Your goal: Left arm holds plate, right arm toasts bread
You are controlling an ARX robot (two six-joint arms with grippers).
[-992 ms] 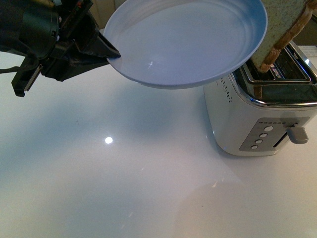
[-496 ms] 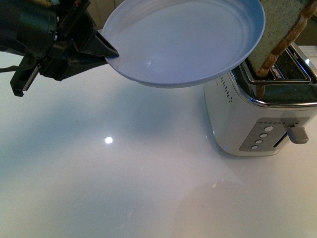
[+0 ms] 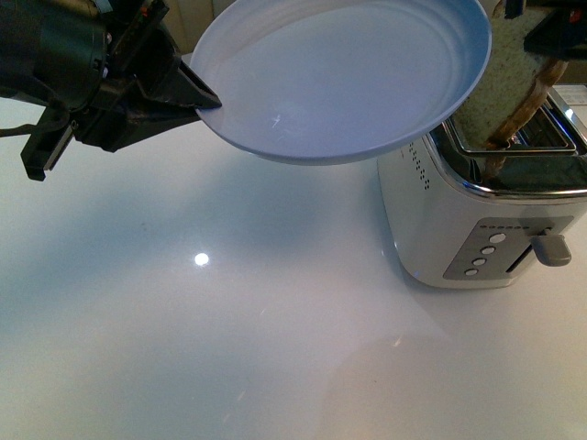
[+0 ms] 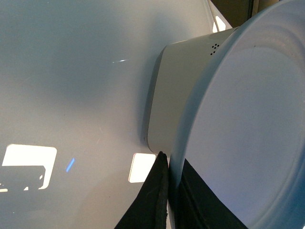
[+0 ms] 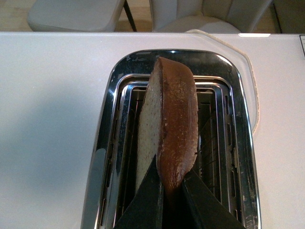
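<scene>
My left arm [image 3: 73, 82] is at the upper left, and its gripper [image 3: 204, 99] is shut on the rim of the pale blue plate [image 3: 339, 73], holding it tilted in the air above the table. In the left wrist view the jaws pinch the plate's edge [image 4: 174, 167]. My right gripper [image 5: 171, 191] is shut on the bread [image 5: 174, 129], a brown-crusted slice held on edge with its lower end inside the toaster's slot. In the front view the bread [image 3: 514, 92] leans into the toaster [image 3: 486, 220] behind the plate's right rim; the right gripper [image 3: 550, 27] shows only partly at the top right.
The white and chrome toaster stands at the right, with its lever [image 3: 550, 247] and buttons [image 3: 484, 254] facing me. Its chrome top has two slots [image 5: 219, 143]. The glossy white table [image 3: 229, 348] spreads below. Chairs [image 5: 76, 14] stand beyond the table's far edge.
The bread has gone down further into the toaster's slot, and the right gripper has come into the top right of the front view. The plate and left arm have hardly moved.
</scene>
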